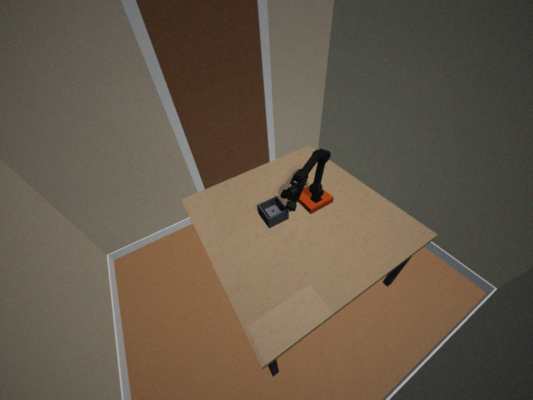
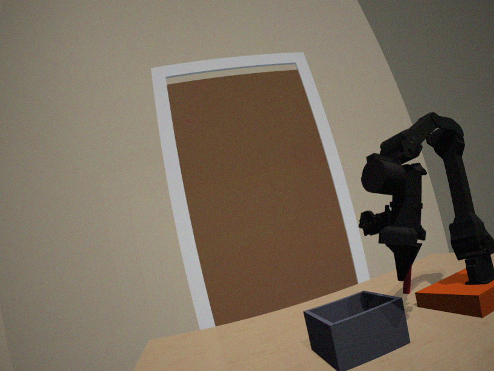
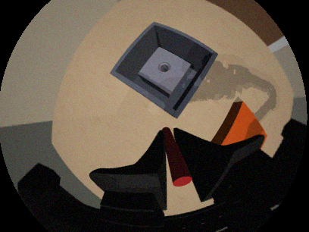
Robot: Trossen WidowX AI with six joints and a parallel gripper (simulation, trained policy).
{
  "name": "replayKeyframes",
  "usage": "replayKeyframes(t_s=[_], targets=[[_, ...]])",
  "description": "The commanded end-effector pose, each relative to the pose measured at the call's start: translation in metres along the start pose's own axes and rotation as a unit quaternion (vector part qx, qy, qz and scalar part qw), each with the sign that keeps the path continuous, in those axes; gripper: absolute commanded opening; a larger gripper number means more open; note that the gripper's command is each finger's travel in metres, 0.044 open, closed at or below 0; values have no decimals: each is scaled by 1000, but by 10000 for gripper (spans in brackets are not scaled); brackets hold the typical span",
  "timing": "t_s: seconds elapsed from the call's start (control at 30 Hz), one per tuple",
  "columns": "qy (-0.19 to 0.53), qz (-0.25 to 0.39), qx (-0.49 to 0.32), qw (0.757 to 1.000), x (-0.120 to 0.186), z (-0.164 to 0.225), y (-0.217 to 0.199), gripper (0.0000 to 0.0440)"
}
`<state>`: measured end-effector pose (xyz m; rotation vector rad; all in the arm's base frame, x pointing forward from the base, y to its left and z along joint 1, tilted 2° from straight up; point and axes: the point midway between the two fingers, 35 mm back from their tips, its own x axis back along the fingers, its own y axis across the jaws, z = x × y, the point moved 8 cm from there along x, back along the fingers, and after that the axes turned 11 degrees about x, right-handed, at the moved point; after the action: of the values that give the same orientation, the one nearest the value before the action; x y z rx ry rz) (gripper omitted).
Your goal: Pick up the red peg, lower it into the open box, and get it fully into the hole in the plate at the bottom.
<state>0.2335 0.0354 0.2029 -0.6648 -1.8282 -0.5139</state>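
Observation:
My gripper (image 3: 168, 132) (image 2: 404, 277) is shut on the red peg (image 3: 176, 161) (image 2: 406, 282). In the exterior view the peg sticks out below the fingertips, near upright with a slight lean, above the table and beyond the box. The open dark grey box (image 1: 278, 220) (image 2: 371, 333) (image 3: 145, 90) stands on the table. The wrist view shows the light grey plate (image 3: 155, 70) at its bottom, with a round hole (image 3: 163, 67) in the middle. The peg and fingers are outside the box, close to its near corner in the wrist view. In the top view the peg is hidden.
The orange base block (image 1: 311, 205) (image 2: 447, 304) (image 3: 242, 126) of the arm stands beside the gripper, on the other side from the box. The wooden table (image 1: 344, 249) carries the box and the base. The arm's shadow falls on the table by the box.

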Motion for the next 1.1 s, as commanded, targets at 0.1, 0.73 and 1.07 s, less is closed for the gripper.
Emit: replayKeyframes(t_s=[0.1,0.73,1.07], targets=[[-13,5,-21,1000,-2,-27,-7,0],[-27,14,-84,996,-33,-86,-31,1],[-11,16,-101,995,-56,-104,-39,5]])
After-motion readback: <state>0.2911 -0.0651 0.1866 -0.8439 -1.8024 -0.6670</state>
